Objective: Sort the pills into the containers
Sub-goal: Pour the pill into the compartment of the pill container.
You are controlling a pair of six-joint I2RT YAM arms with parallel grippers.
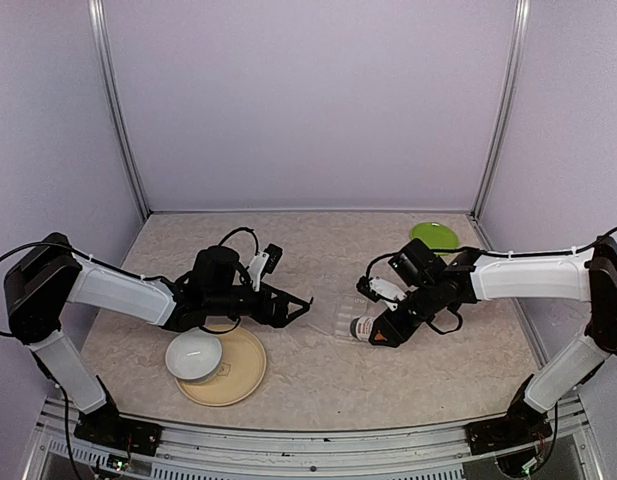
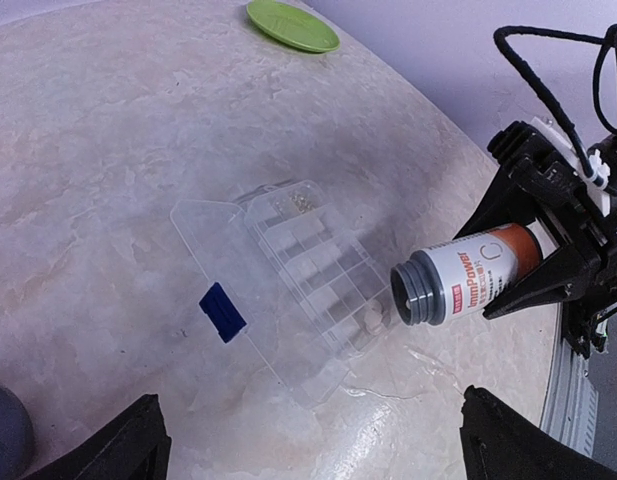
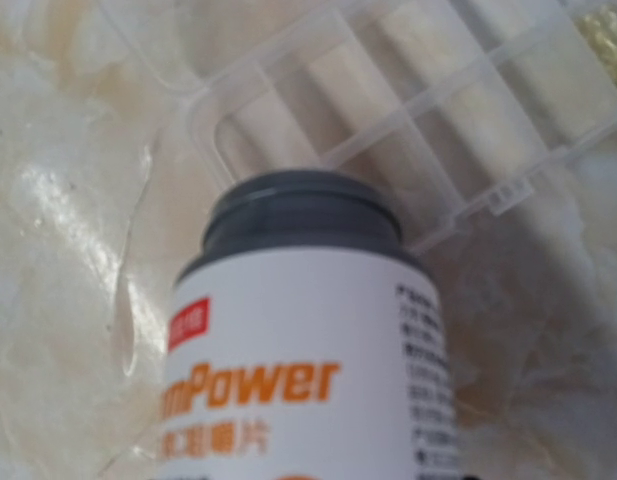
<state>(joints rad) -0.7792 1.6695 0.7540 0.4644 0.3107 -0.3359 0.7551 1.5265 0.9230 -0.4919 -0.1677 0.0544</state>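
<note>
At the near edge of the table, on the left side, a white bowl sits on a tan plate. Just beyond them the left gripper hovers, pointing toward the middle, with its fingers spread wide and nothing between them. Across from it, the right gripper is clamped around the body of an orange-labelled bottle, which is tipped almost flat. The bottle's grey mouth points at the near corner of a clear plastic box lying on the table with its lid folded back flat. The step in hand looks like pouring from the bottle into the box. The mouth sits just beside the corner compartment, close above its rim, though I cannot tell whether they touch or whether the bottle is uncapped. A small pale shape lies in that corner compartment; it may be a pill, but it is too small to be sure. A cluster of tiny pale pills rests in the end compartment at the far side of the box, well apart from both grippers. The next move seems to call for a gentle further tilt, with the mouth kept over one compartment so nothing spills onto the table. A green dish lies near the back wall.
</note>
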